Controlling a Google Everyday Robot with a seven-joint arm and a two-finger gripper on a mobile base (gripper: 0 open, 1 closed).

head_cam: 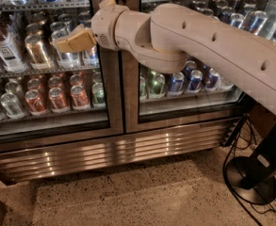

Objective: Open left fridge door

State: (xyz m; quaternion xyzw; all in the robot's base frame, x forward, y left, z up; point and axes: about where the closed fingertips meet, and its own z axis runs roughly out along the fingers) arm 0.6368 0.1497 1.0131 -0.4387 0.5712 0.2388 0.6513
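A wide two-door stainless-steel fridge (pixel 114 152) with a ribbed steel grille along its base is seen from above and in front, standing on a speckled brown terrazzo floor (pixel 128 197). The left fridge door (pixel 111 102), a tall glass pane set in a brushed-steel frame, is seen shut. Its inner upright lies flush beside the frame of the twin right glass door (pixel 189 105), with only a thin dark seam between them. The tan, wedge-shaped hand (pixel 75 40) is held in front of the upper part of the left door's glass, just left of that door's inner upright, and is pointed towards the left. Whether it touches the glass or the frame cannot be told, but it is released and wide open. It is carried by a thick beige arm (pixel 203 41) with a rounded wrist, which reaches in from the right edge and crosses the right door's pane. Behind the left pane, wire shelves are stocked with pale metal cans (pixel 36 51) above and red cans (pixel 57 98) below, and a clear bottle with a white cap (pixel 1 44) is seen at the far left. Behind the right pane, blue and green cans (pixel 184 81) are lined up below the arm. At the lower right, a black pedestal stand (pixel 255 175) is set on the floor, with black cables (pixel 234 140) trailing beside it.
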